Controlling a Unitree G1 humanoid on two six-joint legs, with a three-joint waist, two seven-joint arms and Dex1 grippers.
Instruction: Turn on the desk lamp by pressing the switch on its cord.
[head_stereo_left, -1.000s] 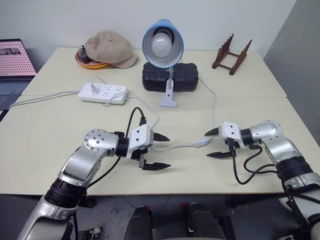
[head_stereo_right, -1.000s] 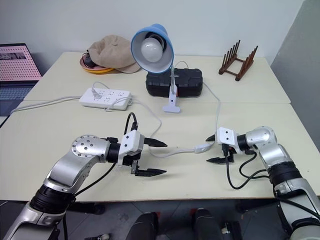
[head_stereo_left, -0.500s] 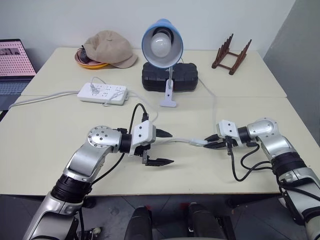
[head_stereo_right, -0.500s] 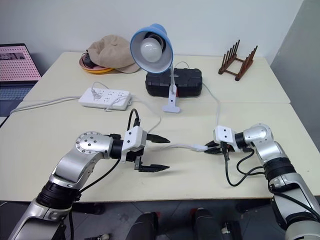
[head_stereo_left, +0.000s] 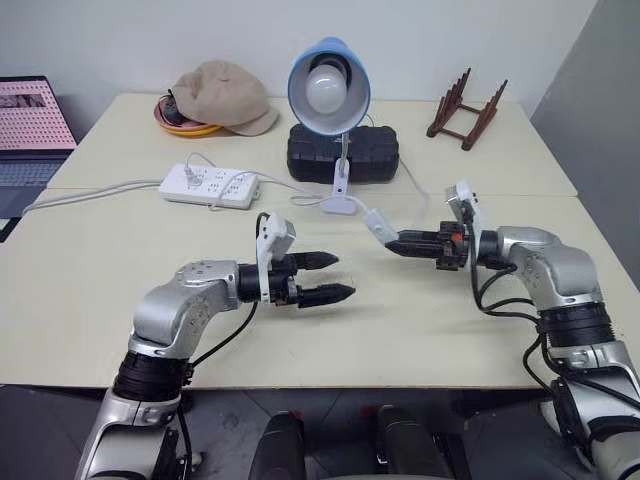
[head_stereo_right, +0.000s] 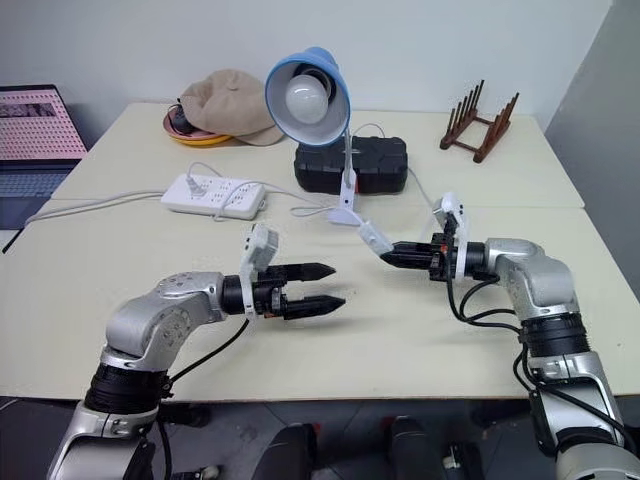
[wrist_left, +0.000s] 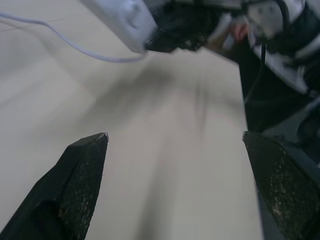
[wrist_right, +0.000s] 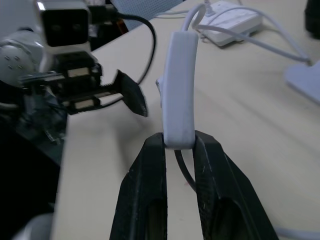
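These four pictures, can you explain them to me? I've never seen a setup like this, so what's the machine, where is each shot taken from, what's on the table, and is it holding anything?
It is a humanoid robot with two arms, each ending in a gripper of two black fingers. The two wide pictures come from twin cameras in its head, looking down over the arms. The two close-ups come from a camera on each wrist, looking along that gripper.

On the table stand a desk lamp, unlit, a black case behind it, a white power strip, a cap on a dish, a wooden rack and a laptop.

The right gripper is shut on the end of the switch on the lamp's thin white cord, held above the table. The left gripper is open, holds nothing and points toward the switch.
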